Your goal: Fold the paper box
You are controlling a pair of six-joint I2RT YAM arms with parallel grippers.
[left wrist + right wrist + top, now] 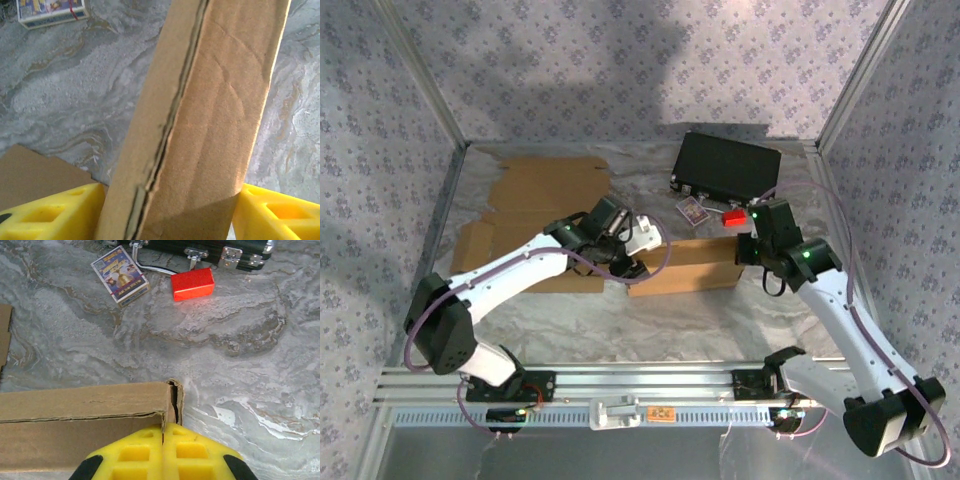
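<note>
So the box (685,265) lies long-ways left to right between the arms. Left tool (169,215) is apart, straddling its left wall; right tool (163,450) is pressed together at the right corner.

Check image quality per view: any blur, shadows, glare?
Top external: soft overall, with large dark shadows on the back wall. Left wrist: the box sits very close to the lens and looks blurred, with a warm bright patch mid-face and shadow at its base. Right wrist: sharpest of the three; red block and card pack are crisp, no strong glare.
</note>
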